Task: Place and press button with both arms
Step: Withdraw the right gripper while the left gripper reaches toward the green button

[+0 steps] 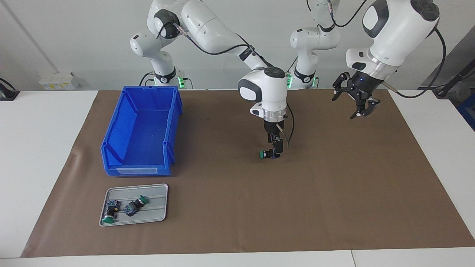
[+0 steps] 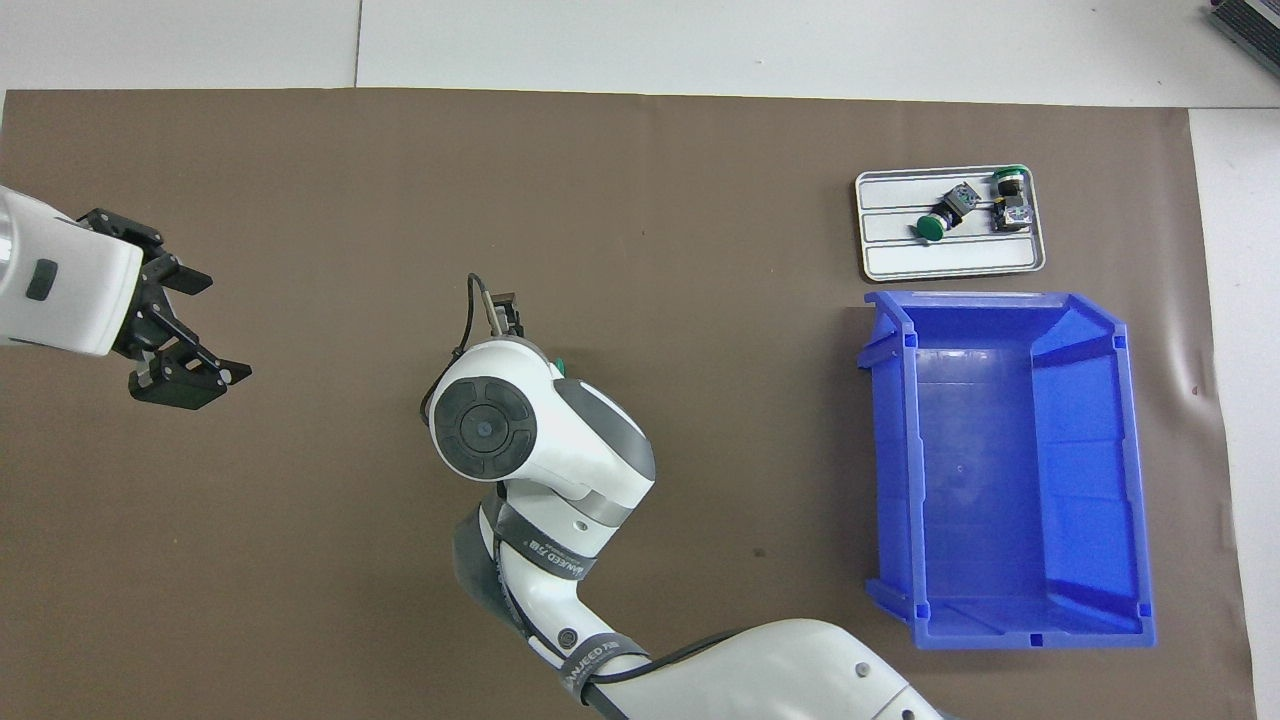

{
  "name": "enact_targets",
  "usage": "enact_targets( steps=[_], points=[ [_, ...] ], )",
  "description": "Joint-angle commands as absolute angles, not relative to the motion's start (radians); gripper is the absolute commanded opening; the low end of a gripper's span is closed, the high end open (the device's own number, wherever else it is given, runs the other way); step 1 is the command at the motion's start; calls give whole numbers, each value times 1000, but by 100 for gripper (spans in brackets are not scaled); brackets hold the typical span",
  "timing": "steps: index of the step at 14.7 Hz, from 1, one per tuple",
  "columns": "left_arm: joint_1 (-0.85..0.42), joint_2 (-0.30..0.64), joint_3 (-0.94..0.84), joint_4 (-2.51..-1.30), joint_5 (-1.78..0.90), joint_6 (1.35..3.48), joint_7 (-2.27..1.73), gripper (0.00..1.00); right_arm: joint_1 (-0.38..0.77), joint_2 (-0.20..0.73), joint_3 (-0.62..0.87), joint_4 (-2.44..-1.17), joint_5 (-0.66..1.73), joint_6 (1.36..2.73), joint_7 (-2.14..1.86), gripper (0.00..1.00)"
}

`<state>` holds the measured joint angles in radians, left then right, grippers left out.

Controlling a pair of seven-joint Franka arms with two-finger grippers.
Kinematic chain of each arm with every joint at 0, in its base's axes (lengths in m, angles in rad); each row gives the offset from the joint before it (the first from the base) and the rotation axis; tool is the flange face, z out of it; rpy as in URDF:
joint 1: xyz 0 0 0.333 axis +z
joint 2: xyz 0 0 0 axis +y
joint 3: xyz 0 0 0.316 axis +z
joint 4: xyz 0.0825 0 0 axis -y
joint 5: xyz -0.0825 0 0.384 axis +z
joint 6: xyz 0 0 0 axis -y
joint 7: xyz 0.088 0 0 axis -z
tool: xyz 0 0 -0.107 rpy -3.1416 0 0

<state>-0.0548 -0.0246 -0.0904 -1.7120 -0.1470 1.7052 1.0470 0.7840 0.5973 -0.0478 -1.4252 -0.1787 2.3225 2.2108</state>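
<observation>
Right claw at button — bin beside

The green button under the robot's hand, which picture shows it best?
The facing view. There the button shows whole, lying sideways on the brown mat at the right gripper. In the overhead view the arm's wrist covers it, so only a sliver of green cap peeks out.

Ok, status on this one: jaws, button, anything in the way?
Right gripper low at mid-mat on the button. Left gripper open, raised over the mat. Nothing in the way.
</observation>
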Motion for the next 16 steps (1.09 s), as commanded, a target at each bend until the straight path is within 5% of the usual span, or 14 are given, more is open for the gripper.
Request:
enact_targets(
  steps=[1, 9, 16],
  points=[
    [-126, -34, -78, -1824, -155, 1846, 1092, 85, 674, 442, -37, -1499, -195, 2266, 1906, 100],
    [-319, 81, -75, -2054, -150, 2293, 1114, 83, 385, 270, -37, -1497, -192, 2079, 1108, 100],
    [-442, 289, -74, -1964, -150, 2414, 1022, 80, 166, 126, -37, -1497, -147, 1834, 460, 100]
  ],
)
